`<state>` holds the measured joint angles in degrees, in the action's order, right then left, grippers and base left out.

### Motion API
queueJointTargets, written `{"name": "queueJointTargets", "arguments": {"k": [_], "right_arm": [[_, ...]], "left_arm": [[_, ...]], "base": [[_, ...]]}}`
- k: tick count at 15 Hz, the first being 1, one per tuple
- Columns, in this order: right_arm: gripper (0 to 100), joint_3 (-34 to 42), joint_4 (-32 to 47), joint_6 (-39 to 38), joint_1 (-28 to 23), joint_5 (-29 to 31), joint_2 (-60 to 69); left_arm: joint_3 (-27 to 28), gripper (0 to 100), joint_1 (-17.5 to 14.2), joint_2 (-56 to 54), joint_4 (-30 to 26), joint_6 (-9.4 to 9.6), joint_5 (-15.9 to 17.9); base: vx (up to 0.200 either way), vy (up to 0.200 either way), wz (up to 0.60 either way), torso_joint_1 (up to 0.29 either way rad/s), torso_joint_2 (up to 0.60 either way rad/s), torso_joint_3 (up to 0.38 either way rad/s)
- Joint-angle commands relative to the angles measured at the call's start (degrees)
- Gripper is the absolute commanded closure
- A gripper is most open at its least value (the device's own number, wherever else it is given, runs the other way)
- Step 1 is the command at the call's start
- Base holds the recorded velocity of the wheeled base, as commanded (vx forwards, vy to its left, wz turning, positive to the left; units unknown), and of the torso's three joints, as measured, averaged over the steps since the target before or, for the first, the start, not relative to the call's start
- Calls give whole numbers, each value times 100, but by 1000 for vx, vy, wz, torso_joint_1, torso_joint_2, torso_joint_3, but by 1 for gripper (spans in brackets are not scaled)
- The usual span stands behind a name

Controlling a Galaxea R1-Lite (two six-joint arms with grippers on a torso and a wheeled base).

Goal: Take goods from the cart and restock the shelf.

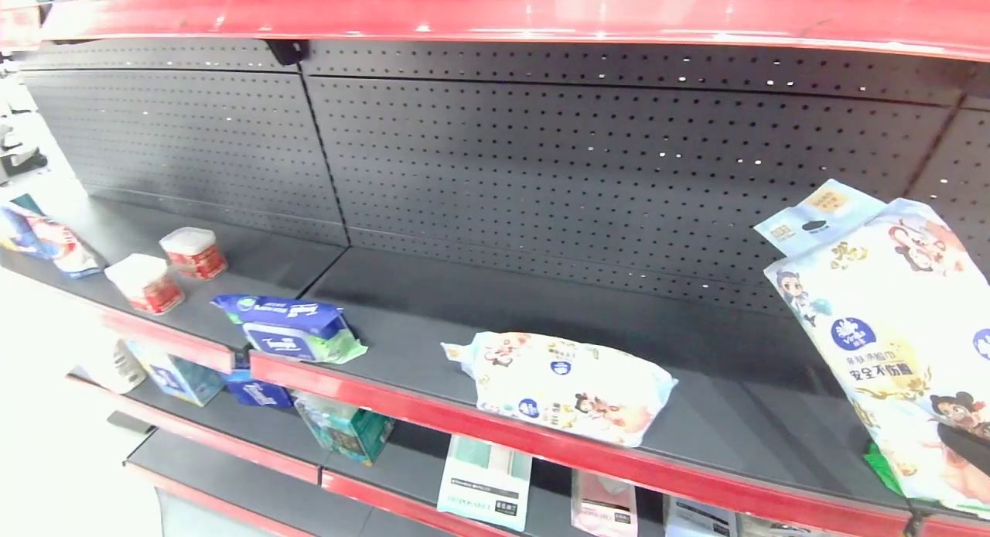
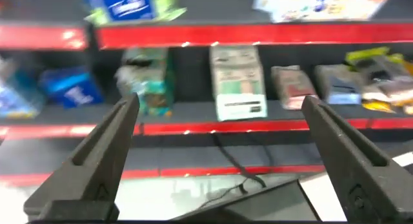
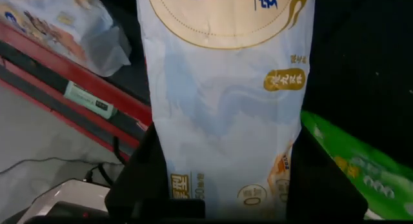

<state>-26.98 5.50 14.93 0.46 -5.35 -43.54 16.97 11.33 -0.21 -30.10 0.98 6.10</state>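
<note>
A tall tissue pack with cartoon print stands tilted over the right end of the middle shelf. My right gripper is shut on its lower part, one finger on each side of it. A similar cartoon-print pack lies flat near the shelf's front edge at the centre, and its corner shows in the right wrist view. My left gripper is open with nothing between its fingers. It hangs low in front of the lower shelves.
A green packet lies under the held pack. A blue wipes pack, two white tubs and another pack sit further left. There is bare shelf between the two cartoon packs. The lower shelves hold several goods.
</note>
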Motion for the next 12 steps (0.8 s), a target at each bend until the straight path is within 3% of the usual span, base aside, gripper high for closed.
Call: {"name": "queueJointTargets", "arguments": {"k": [1,3,5,9,12], "right_arm": [[100,0,-163,1,-20,8,-488],[100,-62,-541,27,-117,-10,-1174],[100,-141,-972,97,-152,-221,-1938],[100,-176,-1974,379,-152,-344,-3125],[100,-361,-2070,598,-152,-599,-3591]], "left_arm": [[-53,0,1,21,48,-1,-3],[-141,0,-8,21,215,8,-29],[-141,0,-95,21,241,8,-319],[-115,0,-640,47,725,-45,-416],[-115,0,-1502,460,751,-185,-416]], "base": [[0,0,0,0,0,0],[0,0,0,0,0,0],[0,0,0,0,0,0],[0,0,0,0,0,0],[0,0,0,0,0,0]]}}
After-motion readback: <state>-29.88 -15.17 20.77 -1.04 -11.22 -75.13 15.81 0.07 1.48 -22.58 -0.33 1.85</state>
